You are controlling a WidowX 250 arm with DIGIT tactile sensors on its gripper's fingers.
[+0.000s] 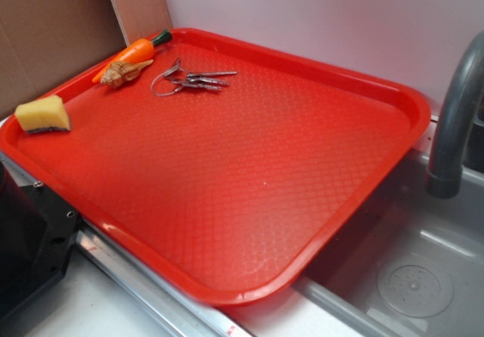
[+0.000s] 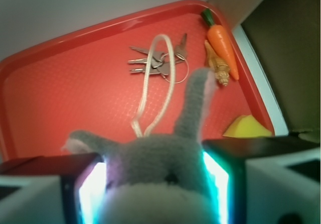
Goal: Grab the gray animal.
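Your pincer (image 2: 158, 184) grips the fuzzy gray plush animal (image 2: 160, 163) between its lit pads, one ear upright, pale cord looping ahead.

Exterior: high, oblique over red tray (image 1: 249, 163). Wrist: close, low, looking down across it. Shared: keys (image 1: 193, 80), carrot (image 1: 132, 50).

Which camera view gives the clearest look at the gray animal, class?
The wrist view: the gray animal fills the foreground, squeezed between the gripper's lit fingers, above the red tray. The exterior view shows none of it, only the tray.
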